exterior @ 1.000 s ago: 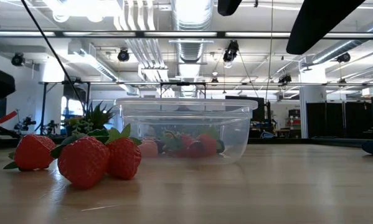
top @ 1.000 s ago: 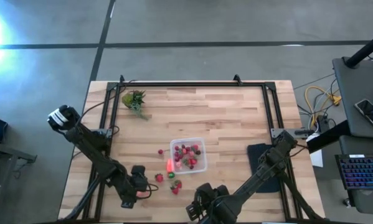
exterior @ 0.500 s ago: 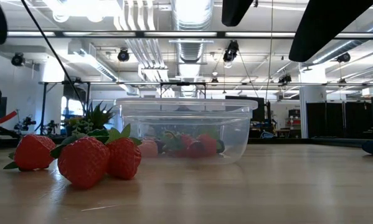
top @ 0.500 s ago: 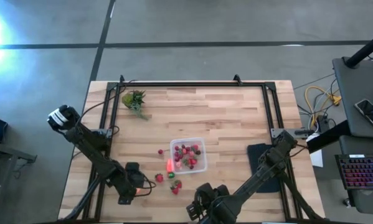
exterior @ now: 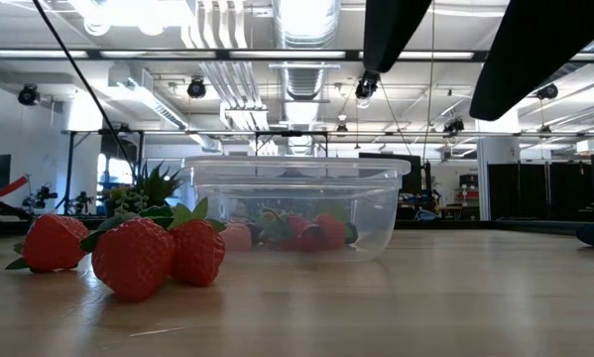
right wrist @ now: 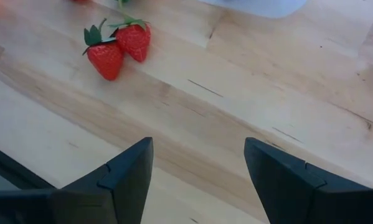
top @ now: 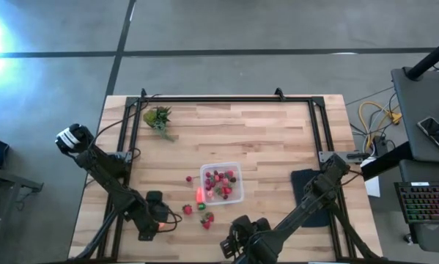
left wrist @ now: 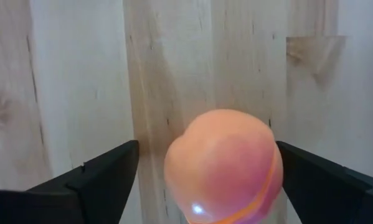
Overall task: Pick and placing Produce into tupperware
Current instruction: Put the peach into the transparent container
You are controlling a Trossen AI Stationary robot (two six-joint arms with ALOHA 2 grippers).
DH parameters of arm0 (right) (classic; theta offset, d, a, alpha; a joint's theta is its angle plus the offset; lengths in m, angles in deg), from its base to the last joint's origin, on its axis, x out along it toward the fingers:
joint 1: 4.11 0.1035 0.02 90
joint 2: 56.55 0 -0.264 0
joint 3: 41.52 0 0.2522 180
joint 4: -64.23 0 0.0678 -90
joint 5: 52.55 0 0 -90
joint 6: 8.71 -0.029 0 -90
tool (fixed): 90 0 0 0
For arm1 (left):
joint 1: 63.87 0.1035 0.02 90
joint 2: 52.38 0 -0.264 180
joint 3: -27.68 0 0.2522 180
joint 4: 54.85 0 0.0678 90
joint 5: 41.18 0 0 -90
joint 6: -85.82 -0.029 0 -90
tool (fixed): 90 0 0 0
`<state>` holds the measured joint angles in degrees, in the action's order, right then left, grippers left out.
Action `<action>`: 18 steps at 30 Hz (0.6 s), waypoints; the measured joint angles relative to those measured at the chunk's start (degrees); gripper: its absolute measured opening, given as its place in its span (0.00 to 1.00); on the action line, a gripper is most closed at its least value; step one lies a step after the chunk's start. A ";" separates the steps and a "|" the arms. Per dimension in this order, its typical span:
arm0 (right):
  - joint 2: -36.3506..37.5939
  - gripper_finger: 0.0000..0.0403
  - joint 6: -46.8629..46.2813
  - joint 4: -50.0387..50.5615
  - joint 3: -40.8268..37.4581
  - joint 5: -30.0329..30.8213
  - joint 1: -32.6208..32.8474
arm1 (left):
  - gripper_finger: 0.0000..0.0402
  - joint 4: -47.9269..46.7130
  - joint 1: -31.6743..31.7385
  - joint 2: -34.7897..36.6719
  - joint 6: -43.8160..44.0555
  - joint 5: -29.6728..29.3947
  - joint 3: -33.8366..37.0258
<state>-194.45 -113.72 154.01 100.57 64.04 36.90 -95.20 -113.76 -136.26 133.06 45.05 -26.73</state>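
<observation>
smooth round orange-pink fruit [left wrist: 222, 167] on grained wood table [left wrist: 74, 81]

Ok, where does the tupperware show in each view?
High view: tupperware just right of table centre, towards the near edge.
Low view: mid-picture, seen side-on, berries inside.
Left wrist view: not in it.
Right wrist view: only a corner, at the top edge.
Shared landmark: the loose strawberries on the table beside it, also in the low view and the right wrist view.
</observation>
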 joint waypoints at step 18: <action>0.00 0.61 -0.61 -0.01 0.08 -0.04 0.00 | 0.67 -0.32 0.52 0.74 -4.28 -3.99 -2.73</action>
<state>-194.45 -114.33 154.00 100.65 64.00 36.90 -95.52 -113.24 -135.52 128.78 41.06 -29.46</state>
